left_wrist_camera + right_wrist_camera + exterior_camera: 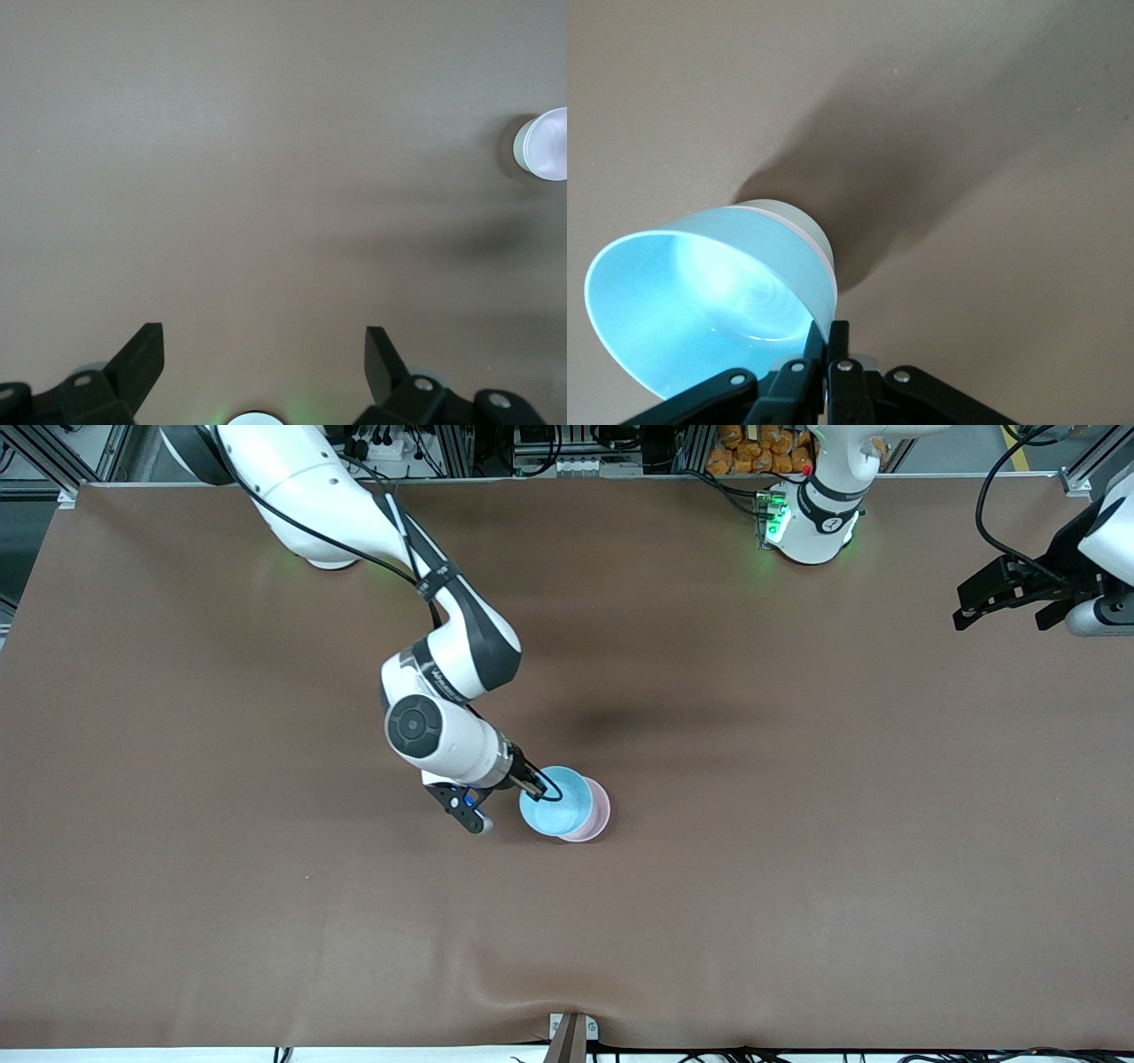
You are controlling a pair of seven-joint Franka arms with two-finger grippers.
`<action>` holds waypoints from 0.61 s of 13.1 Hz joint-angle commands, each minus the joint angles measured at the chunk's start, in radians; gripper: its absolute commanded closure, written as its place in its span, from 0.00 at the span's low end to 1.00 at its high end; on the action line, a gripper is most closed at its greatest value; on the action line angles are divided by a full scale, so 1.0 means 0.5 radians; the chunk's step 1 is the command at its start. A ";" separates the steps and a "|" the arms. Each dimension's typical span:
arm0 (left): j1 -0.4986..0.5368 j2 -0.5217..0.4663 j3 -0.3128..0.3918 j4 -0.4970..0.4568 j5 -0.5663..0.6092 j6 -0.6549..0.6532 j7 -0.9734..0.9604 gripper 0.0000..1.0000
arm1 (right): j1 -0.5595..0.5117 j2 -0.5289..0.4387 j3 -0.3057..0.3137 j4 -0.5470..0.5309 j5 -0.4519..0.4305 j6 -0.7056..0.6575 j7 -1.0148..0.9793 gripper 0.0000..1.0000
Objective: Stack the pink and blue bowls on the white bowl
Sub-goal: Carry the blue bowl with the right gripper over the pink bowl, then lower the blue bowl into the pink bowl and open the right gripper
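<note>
The right end effector (535, 786) hung over the middle of the brown bench (797, 850), its fingers pinched shut on the rim of the blue bowl (556, 802), one finger inside and one outside the wall. The bowl was tilted, its open mouth turned toward the arm that carried it, and in the front view it overlapped the pink bowl (595, 815), of which only a crescent showed at the side toward the left arm's end of the bench. Whether the blue bowl was seated in the pink one or merely over it could not be told. In the right wrist view, a pale band of another bowl (799, 223) showed under the blue bowl's base; the white bowl could not be picked out with any certainty. The left end effector (1010, 598) waited well apart, in the air over the left arm's end of the bench, its fingers (142, 363) spread wide with nothing between them. The left wrist view showed bare bench below it and the stack as a small pale round shape in the distance.
</note>
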 commanded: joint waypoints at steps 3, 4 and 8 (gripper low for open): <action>0.006 0.017 0.002 0.029 -0.023 -0.002 0.028 0.00 | 0.011 0.079 -0.022 0.115 0.161 -0.027 0.042 1.00; 0.006 0.020 0.002 0.026 -0.023 -0.002 0.028 0.00 | 0.011 0.083 -0.022 0.115 0.161 -0.009 0.042 1.00; 0.006 0.039 0.002 0.032 -0.026 -0.002 0.028 0.00 | 0.011 0.135 0.009 0.118 0.176 0.059 0.029 1.00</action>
